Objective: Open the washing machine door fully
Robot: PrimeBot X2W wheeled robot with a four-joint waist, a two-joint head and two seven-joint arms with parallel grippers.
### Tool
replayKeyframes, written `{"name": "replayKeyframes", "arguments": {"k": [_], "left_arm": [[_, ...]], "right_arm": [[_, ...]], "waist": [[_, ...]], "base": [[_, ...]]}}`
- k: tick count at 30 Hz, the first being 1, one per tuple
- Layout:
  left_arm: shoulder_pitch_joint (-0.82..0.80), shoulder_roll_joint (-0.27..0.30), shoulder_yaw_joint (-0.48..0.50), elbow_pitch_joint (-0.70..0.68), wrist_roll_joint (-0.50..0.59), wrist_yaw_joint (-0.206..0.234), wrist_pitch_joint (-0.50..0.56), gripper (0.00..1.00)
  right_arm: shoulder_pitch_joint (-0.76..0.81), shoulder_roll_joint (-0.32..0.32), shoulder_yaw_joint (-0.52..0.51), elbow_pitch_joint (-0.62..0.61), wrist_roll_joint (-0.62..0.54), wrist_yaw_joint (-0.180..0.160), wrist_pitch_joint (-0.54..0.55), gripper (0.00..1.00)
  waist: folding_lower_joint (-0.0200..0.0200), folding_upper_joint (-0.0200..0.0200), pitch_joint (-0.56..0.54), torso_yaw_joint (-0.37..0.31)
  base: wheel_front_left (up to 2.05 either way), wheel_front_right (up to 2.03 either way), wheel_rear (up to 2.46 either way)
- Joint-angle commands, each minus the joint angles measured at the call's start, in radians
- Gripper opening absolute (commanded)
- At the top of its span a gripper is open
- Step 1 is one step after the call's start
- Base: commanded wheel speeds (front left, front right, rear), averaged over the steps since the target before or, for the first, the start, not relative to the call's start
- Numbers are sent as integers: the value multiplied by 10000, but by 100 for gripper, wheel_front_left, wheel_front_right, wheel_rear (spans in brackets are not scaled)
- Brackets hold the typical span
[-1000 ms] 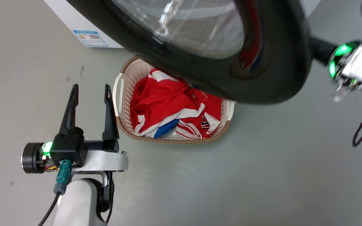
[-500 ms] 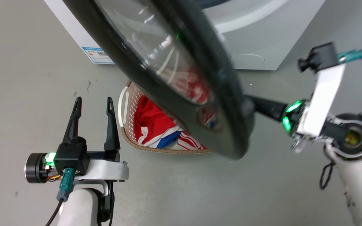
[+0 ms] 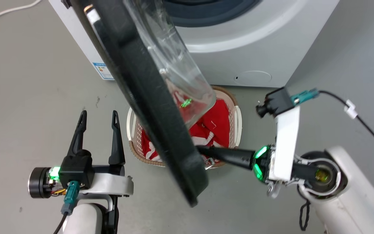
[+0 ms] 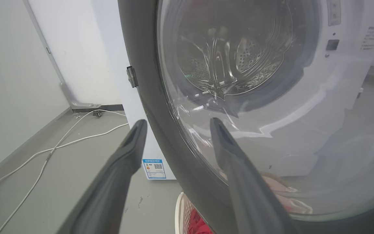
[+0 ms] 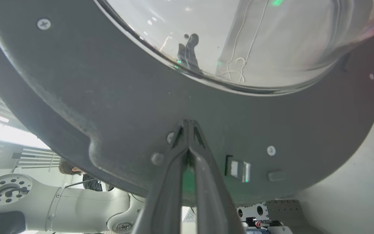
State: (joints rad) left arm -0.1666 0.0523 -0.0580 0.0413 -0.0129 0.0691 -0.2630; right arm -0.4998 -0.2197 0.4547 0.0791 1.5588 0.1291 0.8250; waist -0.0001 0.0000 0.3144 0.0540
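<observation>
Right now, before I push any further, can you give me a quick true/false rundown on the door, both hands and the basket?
1. The right hand has its fingers pressed together, tips against the inner face of the washing machine door. True.
2. The left hand grips the door's rim. False: its fingers are spread and hold nothing.
3. A laundry basket with red clothes sits in front of the washing machine. True.
4. The door is shut. False: it stands swung out from the machine's front.

washing machine door (image 3: pixel 148 97): black, glass-bowled, swung out | washing machine (image 3: pixel 255 48): white, open
</observation>
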Motion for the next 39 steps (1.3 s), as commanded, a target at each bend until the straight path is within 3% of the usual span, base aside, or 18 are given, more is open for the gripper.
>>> {"name": "replayKeyframes", "arguments": {"k": [1,8,16,17,18,19,20,26,29,33,37,39], "left_arm": [[162,-11,-8,30,50,-10,-28,100],[565,-9,70,115,50,17,-28,100],[1107,20,113,212,32,-41,-28,100],[1202,17,101,239,29,-27,-28,100],[1298,16,89,258,25,-37,-28,100],[1392,17,84,285,19,-35,-28,100],[1475,15,69,294,17,-32,-28,100],[1909,18,67,288,18,-38,-28,100],[2048,32,83,241,34,-48,-28,100],[2220,47,95,210,56,-61,-28,100],[2322,68,124,233,52,-54,-28,100],[2367,62,120,204,60,-39,-28,100]], "right_arm": [[228,91,96,-66,36,28,51,0],[1117,78,372,-191,15,27,-44,0],[2331,-40,-183,-584,18,27,-984,0],[2486,-56,-356,-668,-115,27,-1336,13],[2660,-26,-538,-720,-234,27,-1732,45],[2849,23,-728,-759,-391,28,-2178,95],[3009,72,-919,-809,-604,28,-2685,100],[3809,274,-1769,-1140,-1741,27,-5581,100],[4010,133,-2049,-1201,-2892,27,-7433,100],[4135,-301,-2052,-918,-5231,27,-10216,100],[4233,-459,-2589,-644,-8212,25,-10884,100],[4357,-62,-3242,-1074,-10287,27,-10893,100]], "waist": [[1,0,-97,20],[1,0,-713,-63],[1,0,-1503,-124],[1,0,-1648,-117],[1,0,-1794,-108],[1,0,-1955,-109],[1,0,-2079,-111],[1,0,-2589,-181],[1,0,-2701,-248],[1,0,-2828,-335],[1,0,-2977,-399],[1,0,-3001,-429]], "base": [[0,0,0],[0,0,0],[0,0,0],[0,0,0],[0,0,0],[0,0,0],[0,0,0],[0,0,0],[0,0,0],[0,0,0],[0,0,0],[0,0,0]]}}
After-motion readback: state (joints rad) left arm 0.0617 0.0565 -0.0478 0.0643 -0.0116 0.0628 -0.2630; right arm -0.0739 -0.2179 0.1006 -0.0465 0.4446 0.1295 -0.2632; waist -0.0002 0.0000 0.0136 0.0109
